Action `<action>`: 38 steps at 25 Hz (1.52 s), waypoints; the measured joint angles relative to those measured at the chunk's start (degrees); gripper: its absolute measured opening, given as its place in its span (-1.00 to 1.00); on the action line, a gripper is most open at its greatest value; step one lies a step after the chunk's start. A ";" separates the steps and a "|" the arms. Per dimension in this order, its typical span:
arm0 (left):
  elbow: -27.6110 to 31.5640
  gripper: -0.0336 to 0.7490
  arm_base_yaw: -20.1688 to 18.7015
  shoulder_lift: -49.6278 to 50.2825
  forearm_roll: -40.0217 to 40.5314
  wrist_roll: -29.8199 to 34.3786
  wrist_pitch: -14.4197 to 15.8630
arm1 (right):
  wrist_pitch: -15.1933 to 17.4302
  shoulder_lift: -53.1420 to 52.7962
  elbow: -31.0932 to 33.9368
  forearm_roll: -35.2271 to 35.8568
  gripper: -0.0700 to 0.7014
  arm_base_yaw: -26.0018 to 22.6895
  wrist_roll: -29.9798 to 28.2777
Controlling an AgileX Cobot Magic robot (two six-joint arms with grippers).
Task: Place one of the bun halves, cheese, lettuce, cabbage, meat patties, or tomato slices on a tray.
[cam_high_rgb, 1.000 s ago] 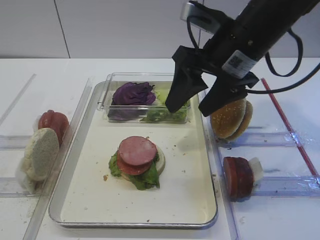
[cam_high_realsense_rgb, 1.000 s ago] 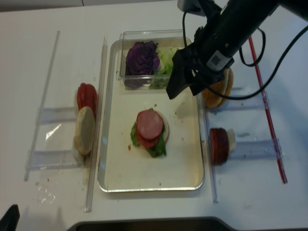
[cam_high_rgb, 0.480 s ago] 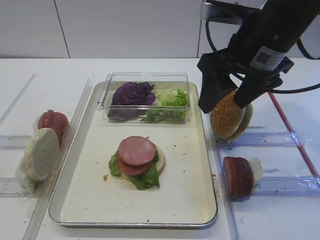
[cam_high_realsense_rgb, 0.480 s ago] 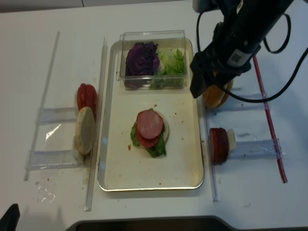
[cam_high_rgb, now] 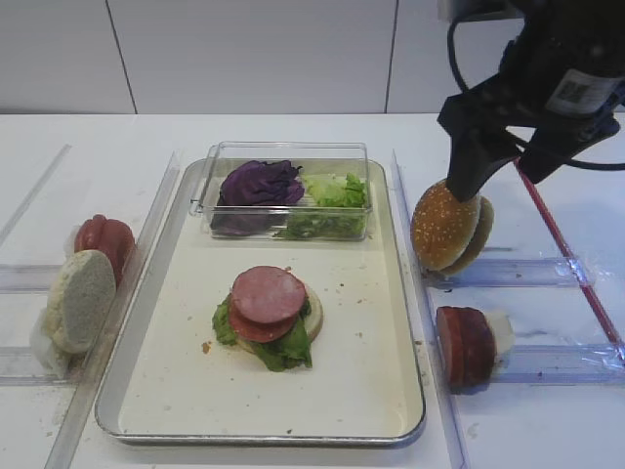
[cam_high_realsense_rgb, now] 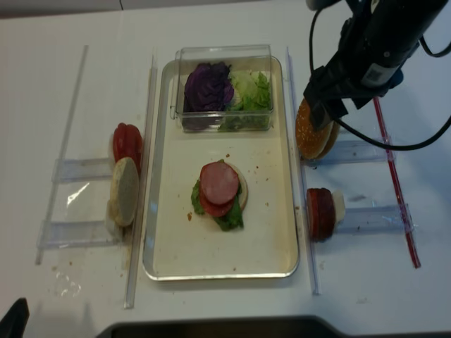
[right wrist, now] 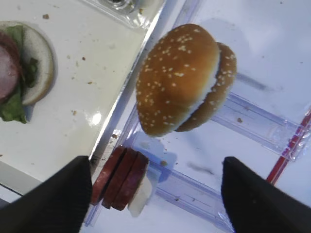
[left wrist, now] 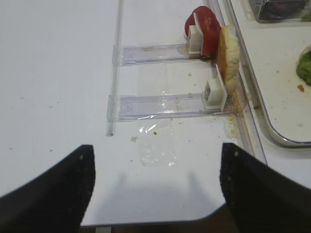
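My right gripper [cam_high_rgb: 503,171] hangs open and empty just above two sesame bun halves [cam_high_rgb: 447,227] that stand on edge in a clear rack right of the tray [cam_high_rgb: 381,322]. In the right wrist view the buns [right wrist: 182,80] lie ahead of the wide-apart fingers [right wrist: 53,199], with meat patties [right wrist: 119,177] between them. On the tray a pale bun half carries lettuce, a tomato slice and a meat patty [cam_high_rgb: 268,293]. My left gripper [left wrist: 155,165] is open over bare table, near a pale bun half [left wrist: 227,58] and tomato slices [left wrist: 206,26].
A clear plastic box [cam_high_rgb: 288,191] at the tray's far end holds purple cabbage [cam_high_rgb: 259,183] and lettuce [cam_high_rgb: 334,191]. Meat patties [cam_high_rgb: 465,347] stand in the near right rack. A red rod [cam_high_rgb: 566,244] lies at the far right. Clear racks flank the tray.
My right gripper has swung from over the clear box to the right, ending above the sesame bun halves, still open. The food has not moved.
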 joint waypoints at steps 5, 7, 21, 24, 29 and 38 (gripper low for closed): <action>0.00 0.34 0.00 0.00 0.00 0.00 0.00 | 0.13 -1.15 0.00 1.22 0.64 -5.83 0.02; 0.00 0.34 0.00 0.00 0.00 0.00 0.00 | 0.13 -1.97 0.00 1.22 0.64 -8.15 0.02; 0.00 0.34 0.00 0.00 0.00 0.00 0.00 | 0.58 -12.14 0.00 0.51 0.64 -17.48 -0.08; 0.00 0.34 0.00 0.00 0.00 0.00 0.00 | 0.91 -14.98 0.00 0.51 0.64 -17.57 -0.08; 0.00 0.34 0.00 0.00 0.00 0.00 0.00 | 1.09 -20.24 0.00 0.37 0.64 -17.57 -0.08; 0.00 0.34 0.00 0.00 0.00 0.00 0.00 | 1.47 -31.86 5.96 -1.09 0.64 -17.70 0.93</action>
